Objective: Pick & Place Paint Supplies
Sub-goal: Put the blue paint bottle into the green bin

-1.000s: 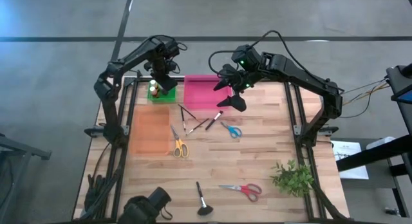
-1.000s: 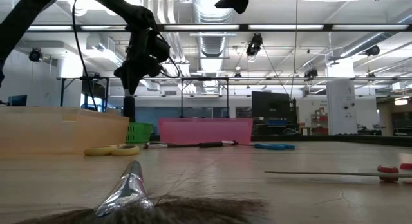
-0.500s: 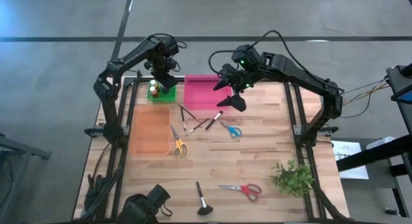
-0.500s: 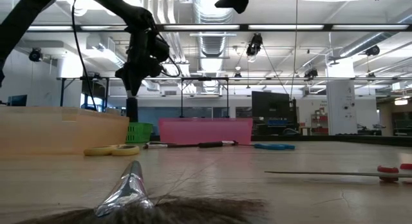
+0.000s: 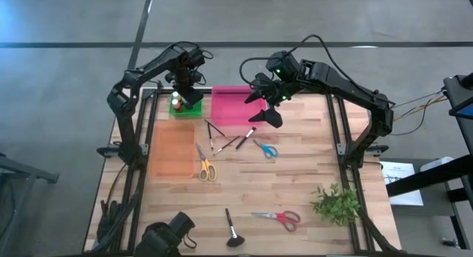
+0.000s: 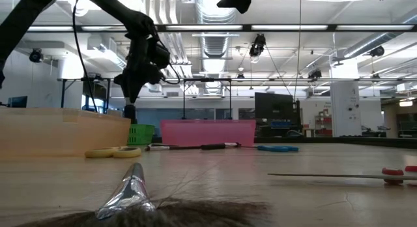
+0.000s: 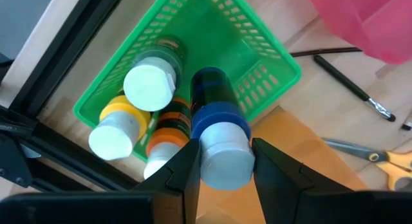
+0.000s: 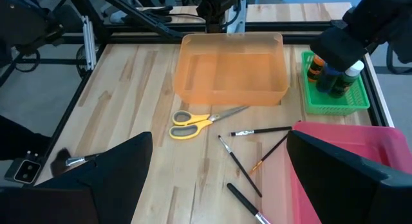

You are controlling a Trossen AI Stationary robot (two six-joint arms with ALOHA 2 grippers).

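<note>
Pinching a blue paint bottle (image 7: 219,137), the left gripper (image 7: 222,161) has lowered toward the green basket (image 7: 270,53); right jaws spread.

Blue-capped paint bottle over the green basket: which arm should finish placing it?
Left. The left gripper is shut on the blue-capped bottle directly above the green basket. The right gripper hangs open and empty by the pink bin.

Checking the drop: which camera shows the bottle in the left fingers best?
Left wrist view: the blue bottle fills the frame between the left fingers, over the green basket. High view hides it under the arm; the low and right wrist views show it small.
</note>
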